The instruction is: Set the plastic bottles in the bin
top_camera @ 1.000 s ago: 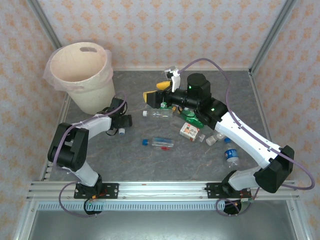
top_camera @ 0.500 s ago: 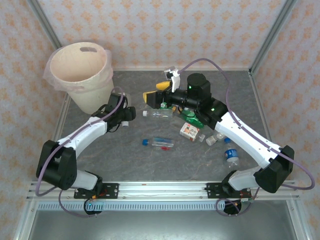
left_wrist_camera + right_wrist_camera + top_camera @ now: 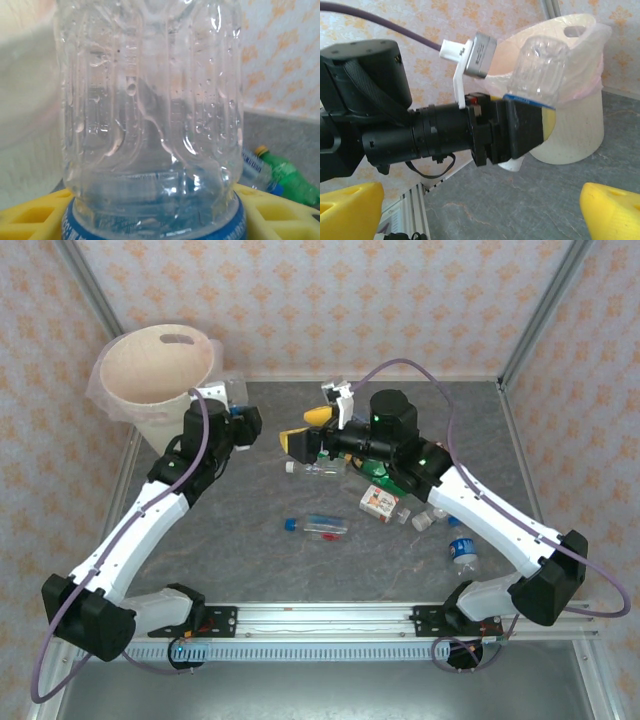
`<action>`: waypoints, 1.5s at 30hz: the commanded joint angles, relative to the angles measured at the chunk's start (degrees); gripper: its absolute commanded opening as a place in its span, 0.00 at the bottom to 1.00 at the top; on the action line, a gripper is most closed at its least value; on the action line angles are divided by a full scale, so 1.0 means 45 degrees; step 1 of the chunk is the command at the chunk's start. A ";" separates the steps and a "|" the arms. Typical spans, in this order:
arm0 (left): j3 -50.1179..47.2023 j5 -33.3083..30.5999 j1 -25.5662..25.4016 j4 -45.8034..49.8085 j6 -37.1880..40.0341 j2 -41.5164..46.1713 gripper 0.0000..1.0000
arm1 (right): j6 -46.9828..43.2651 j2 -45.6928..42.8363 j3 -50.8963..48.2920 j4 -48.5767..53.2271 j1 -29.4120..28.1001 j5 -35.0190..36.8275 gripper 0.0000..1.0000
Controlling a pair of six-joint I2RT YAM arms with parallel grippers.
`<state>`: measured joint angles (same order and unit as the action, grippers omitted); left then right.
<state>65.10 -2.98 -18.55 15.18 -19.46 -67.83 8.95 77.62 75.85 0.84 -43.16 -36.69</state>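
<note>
**Left hand grips a clear bottle beside the bin; right hand hangs open over the tabletop**

The left hand [image 3: 525, 125] is closed on a clear bottle [image 3: 540, 65]. Its yellow pads [image 3: 30, 220] press on either side of the blue label band at the bottle's lower end. The bottle stands upright out of the hand, and water drops cling to its ribbed wall. In the top view the left arm reaches far from its base. The hand is lifted off the tabletop [image 3: 250, 570] and sits just beside the right wall of the bin [image 3: 150, 425], near the rim but not over the opening. The bin stands in the far left corner. It is cream-coloured, with an oval slot near the rim and a thin liner [image 3: 97, 390] bulging around its edge.

The right hand [image 3: 308, 430] is wide open and holds nothing. Its two yellow fingers are spread above the far middle of the tabletop and face the left hand. Just beside it on the near side, a white-capped bottle [image 3: 318, 469] lies on its side. Nearer the arms, a blue-capped bottle [image 3: 318, 526] lies alone in the middle. A carton [image 3: 378, 502] sits under the right forearm, and a blue-labelled bottle [image 3: 462, 552] lies further right, well apart from the bin. In the left wrist view, a green bottle [image 3: 292, 177] with a yellow cap lies on the tabletop beyond the held one.
</note>
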 commanded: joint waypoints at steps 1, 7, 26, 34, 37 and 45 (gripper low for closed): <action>0.0805 -0.0937 -0.0039 -0.0185 0.0184 0.0085 0.63 | 0.0039 -0.0344 -0.0050 -0.0890 -0.0174 0.0447 1.00; 0.1639 -0.1954 0.0222 -0.0450 0.0408 -0.0244 0.63 | 0.0563 -0.0098 -0.0321 -0.1579 -0.0465 0.1474 1.00; 0.2933 -0.0612 0.4130 -0.2259 -0.0136 -0.1628 0.63 | 0.1475 0.0902 0.1443 -0.1180 -0.1725 0.4527 1.00; 0.4103 -0.0451 0.5064 -0.2506 -0.0452 -0.3120 0.63 | 0.1081 0.1398 0.2641 -0.0023 -0.2449 0.5169 1.00; 0.4528 -0.0400 0.5299 -0.2566 -0.0552 -0.3665 0.63 | 0.1180 0.1441 0.2802 0.0144 -0.2509 0.5259 1.00; 0.5392 -0.0013 0.5759 -0.2314 -0.0820 -0.4747 0.64 | 0.1194 0.1250 0.2851 0.0380 -0.2509 0.5416 1.00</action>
<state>86.96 -4.43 6.81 5.67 -22.11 -88.79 14.39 83.94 86.80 1.87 -54.33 -13.69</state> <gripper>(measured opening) 0.638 0.997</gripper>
